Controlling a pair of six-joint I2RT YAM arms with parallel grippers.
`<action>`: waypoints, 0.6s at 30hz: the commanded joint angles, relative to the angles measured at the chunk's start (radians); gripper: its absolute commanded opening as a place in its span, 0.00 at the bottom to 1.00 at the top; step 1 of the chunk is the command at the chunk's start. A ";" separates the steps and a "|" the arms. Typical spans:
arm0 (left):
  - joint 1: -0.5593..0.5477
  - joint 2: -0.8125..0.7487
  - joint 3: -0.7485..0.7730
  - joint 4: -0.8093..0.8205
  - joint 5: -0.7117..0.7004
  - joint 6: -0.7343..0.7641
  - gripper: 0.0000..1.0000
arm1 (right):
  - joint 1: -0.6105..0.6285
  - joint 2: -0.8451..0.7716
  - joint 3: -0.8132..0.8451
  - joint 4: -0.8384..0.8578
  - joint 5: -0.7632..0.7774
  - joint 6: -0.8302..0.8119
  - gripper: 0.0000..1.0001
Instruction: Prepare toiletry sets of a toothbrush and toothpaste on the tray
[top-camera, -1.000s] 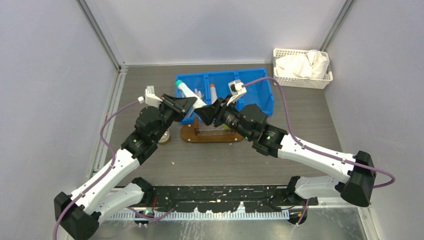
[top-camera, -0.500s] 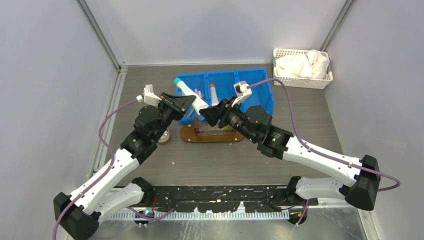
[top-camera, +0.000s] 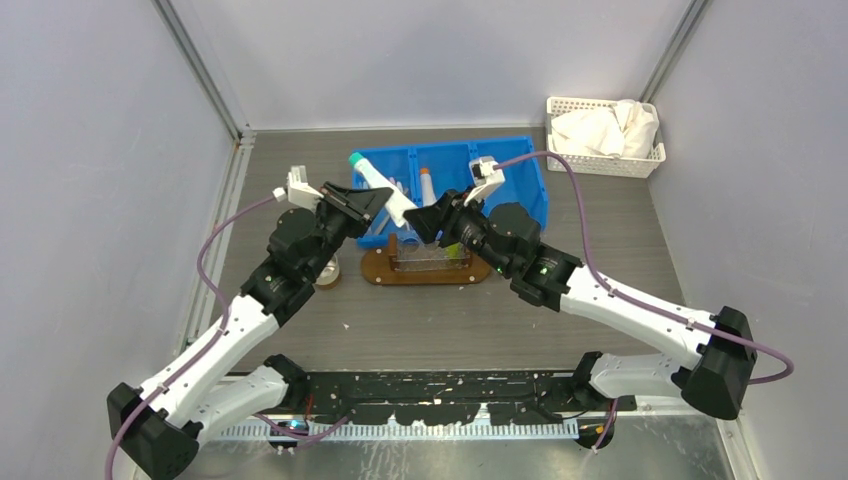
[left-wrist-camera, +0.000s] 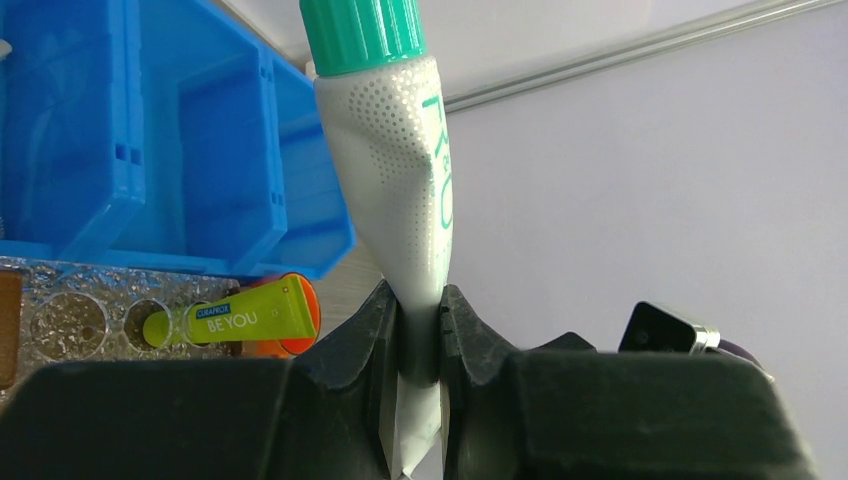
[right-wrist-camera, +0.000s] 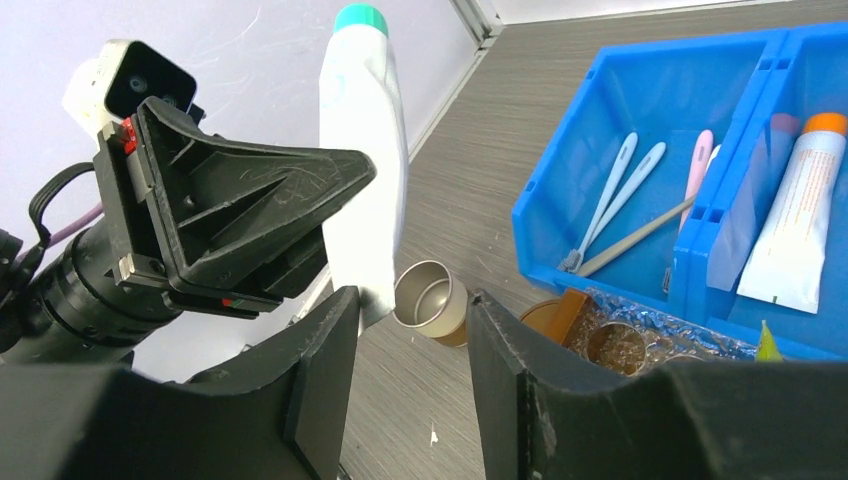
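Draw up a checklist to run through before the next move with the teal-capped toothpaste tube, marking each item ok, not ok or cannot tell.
1. The left gripper has its jaws pinched on the flat end of the teal-capped tube: ok.
2. The right gripper has its jaws open with nothing in them: ok.
3. The tube's flat end sits between the right jaws: cannot tell.
4. The yellow-green tube lies on the tray: ok.
5. The toothbrushes lie uncovered in the blue bin: ok.
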 joint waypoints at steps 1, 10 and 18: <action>-0.003 0.000 0.007 0.065 0.011 -0.008 0.11 | -0.025 0.009 0.045 0.047 -0.037 -0.001 0.49; -0.006 0.042 0.003 0.097 0.028 -0.015 0.11 | -0.047 0.046 0.060 0.067 -0.091 0.021 0.45; -0.013 0.068 -0.013 0.127 0.031 -0.025 0.11 | -0.051 0.064 0.062 0.081 -0.117 0.031 0.28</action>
